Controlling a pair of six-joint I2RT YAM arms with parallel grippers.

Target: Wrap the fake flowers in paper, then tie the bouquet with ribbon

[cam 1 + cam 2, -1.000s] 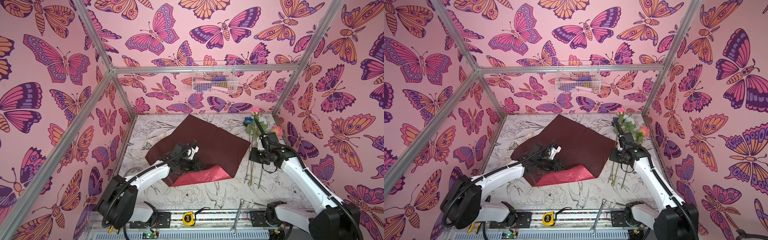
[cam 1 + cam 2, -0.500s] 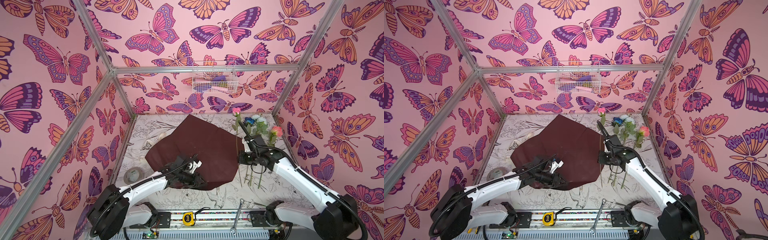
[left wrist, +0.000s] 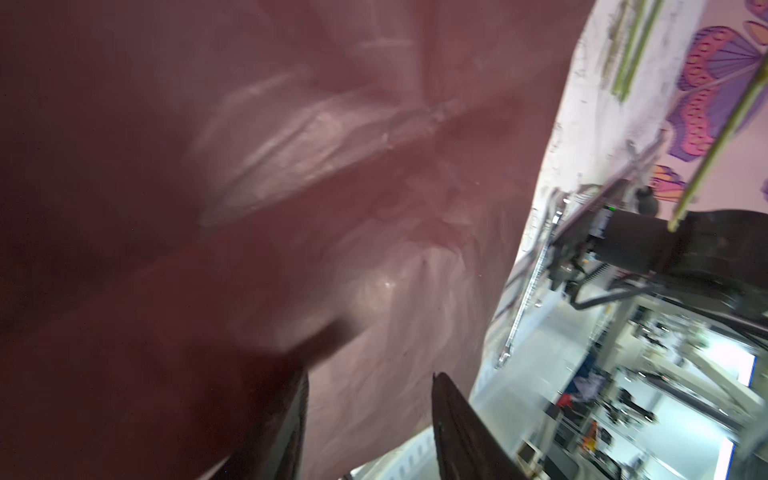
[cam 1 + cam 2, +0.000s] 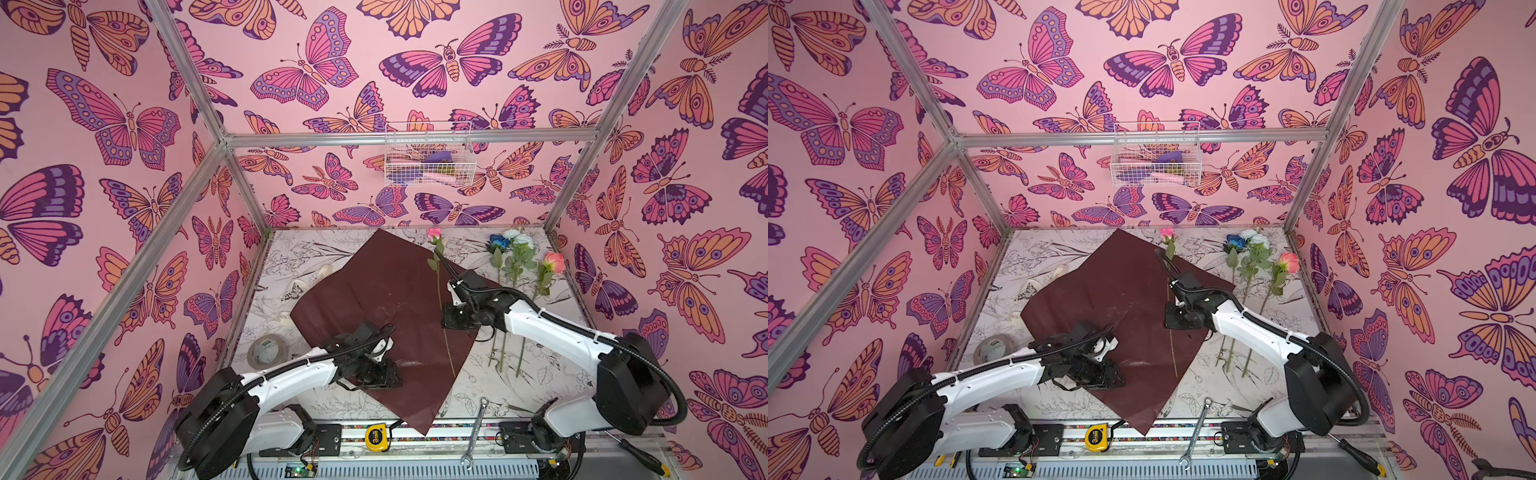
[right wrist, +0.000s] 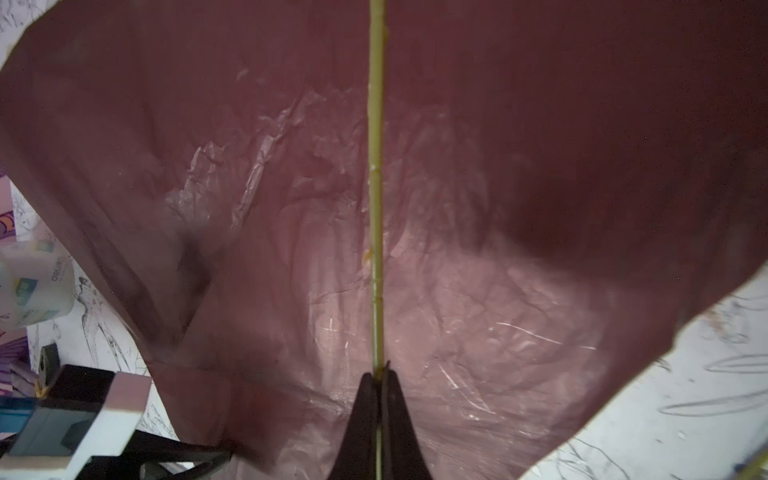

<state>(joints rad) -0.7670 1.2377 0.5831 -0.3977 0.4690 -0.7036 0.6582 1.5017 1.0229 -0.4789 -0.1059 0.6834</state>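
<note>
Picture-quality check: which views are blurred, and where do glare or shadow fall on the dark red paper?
Left wrist view: motion-blurred, wrapping paper soft, left gripper a dark smear, room beyond overexposed. Right wrist view: sharper, rose stem crisp in the shut right gripper, glare on creases beside it, deep shadow on one side. Both top views: sharp, evenly lit.

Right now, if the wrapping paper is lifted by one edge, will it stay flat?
Likely not: the wrapping paper looks thin and creased, so it should droop. Its glossy sheen suggests it may slip from a grip.
</note>
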